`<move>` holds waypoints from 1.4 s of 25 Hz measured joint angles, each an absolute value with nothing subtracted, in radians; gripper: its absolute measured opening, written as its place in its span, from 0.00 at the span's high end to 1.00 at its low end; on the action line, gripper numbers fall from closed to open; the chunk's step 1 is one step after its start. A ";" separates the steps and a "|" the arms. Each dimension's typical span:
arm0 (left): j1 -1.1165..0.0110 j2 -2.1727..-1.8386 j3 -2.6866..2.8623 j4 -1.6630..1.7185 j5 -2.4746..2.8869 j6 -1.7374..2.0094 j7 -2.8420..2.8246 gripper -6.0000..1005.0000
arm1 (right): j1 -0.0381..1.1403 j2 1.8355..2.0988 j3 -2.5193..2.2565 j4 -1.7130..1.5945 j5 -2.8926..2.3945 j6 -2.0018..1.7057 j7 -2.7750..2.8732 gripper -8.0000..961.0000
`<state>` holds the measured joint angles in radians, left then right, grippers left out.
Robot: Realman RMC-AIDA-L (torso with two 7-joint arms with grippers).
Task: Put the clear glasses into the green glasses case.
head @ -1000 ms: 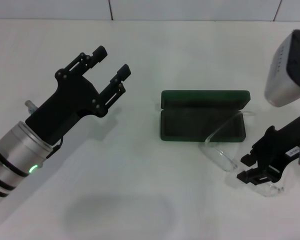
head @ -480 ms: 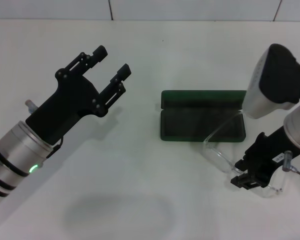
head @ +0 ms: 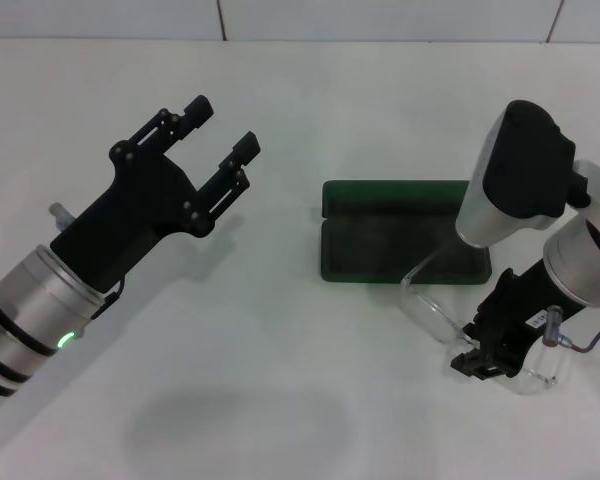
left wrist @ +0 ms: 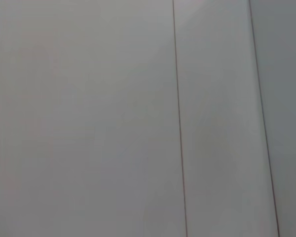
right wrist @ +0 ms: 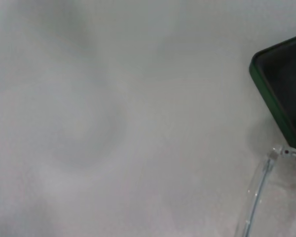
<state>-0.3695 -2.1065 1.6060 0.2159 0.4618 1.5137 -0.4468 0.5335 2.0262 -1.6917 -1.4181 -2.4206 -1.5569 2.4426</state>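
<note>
Table: a plain white surface [head: 310,150] fills the head view; a tiled wall with dark seams runs along its far edge.

Green glasses case: the green glasses case [head: 395,245] lies open on the table, right of centre. Its long axis runs left to right. The lid lies flat on the far side and the dark-lined tray on the near side, with the hinge between them. The right arm's wrist housing covers the case's right end in the head view. One green corner of the case [right wrist: 278,98] shows in the right wrist view.

Clear glasses: the clear glasses [head: 435,310] sit on the table just near and right of the case. One clear arm reaches up-right over the case's tray; the lens curves away toward the near right, under the right gripper. In the right wrist view a thin clear arm [right wrist: 259,190] ends close beside the case corner.

Right gripper: the right gripper [head: 480,362] is low over the middle of the glasses, pointing near-left. Whether its fingers have closed on the clear frame cannot be told.

Left gripper: the left gripper [head: 223,125] hangs above the table on the left, well apart from the case, pointing far-right. Its fingers are spread and hold nothing.

Left wrist view: only blank wall panels with thin seams.
</note>
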 joint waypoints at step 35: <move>-0.348 -2.103 1.598 0.201 0.462 1.520 -0.445 0.40 | 0.478 2.019 -1.709 -1.541 -2.469 -1.527 2.438 0.86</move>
<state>-0.3479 -2.1031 1.5984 0.2007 0.4616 1.5195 -0.4448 0.4775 2.0187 -1.7086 -1.5414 -2.4685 -1.5273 2.4382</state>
